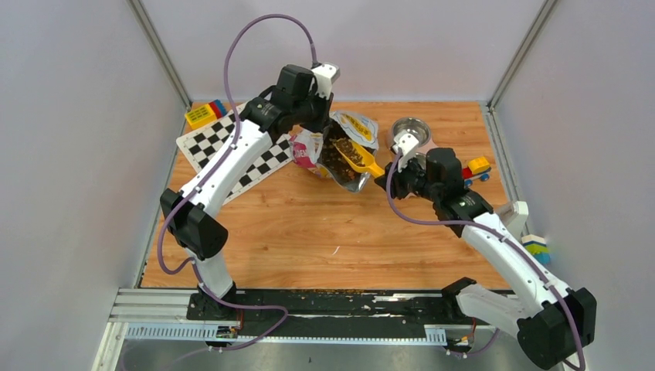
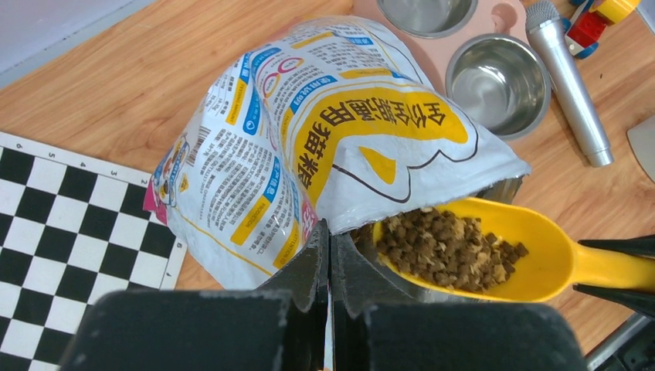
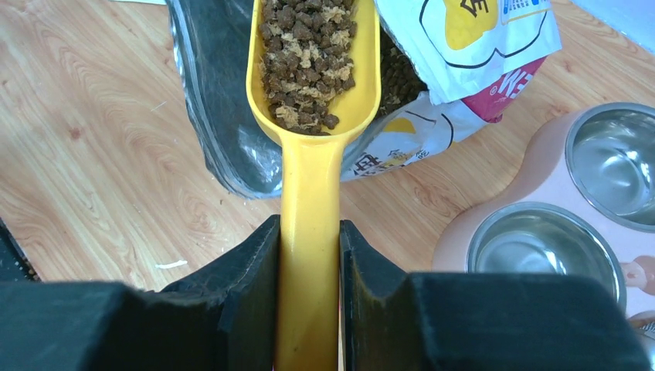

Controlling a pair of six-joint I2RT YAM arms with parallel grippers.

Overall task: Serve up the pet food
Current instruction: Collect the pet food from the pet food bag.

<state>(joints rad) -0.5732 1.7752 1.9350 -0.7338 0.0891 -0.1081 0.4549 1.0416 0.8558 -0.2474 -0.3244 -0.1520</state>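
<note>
Right jaws, closest to the lens in the right wrist view, are partly closed on the handle of a yellow plastic scoop (image 3: 310,201), with one black finger pressed against each side of it. The scoop bowl is loaded with small brown dry kibble pellets (image 3: 305,54), the pet food, filling it roughly to the rim. The bowl sits at the open mouth of a glossy white, yellow and pink foil bag (image 2: 309,131), its tip under the bag's upper flap. The handle points out towards the right arm (image 1: 502,247). More kibble shows dark inside the bag, beside the scoop.

Left jaws are shut flat together, pinching the upper edge of the bag's mouth just beside the scoop bowl. The left arm (image 1: 224,170) reaches over a black-and-white chequered mat (image 2: 62,224), and the bag's closed end lies just beside the mat's edge.

A pink double feeder (image 3: 533,178) holding two round steel bowls (image 2: 498,73) stands on the wooden surface (image 1: 309,232), just beyond the bag. A silver microphone (image 2: 568,77) lies beside the feeder, near a red and yellow toy car (image 1: 476,168). A yellow toy block (image 1: 201,116) rests at the far left corner, behind the mat.
</note>
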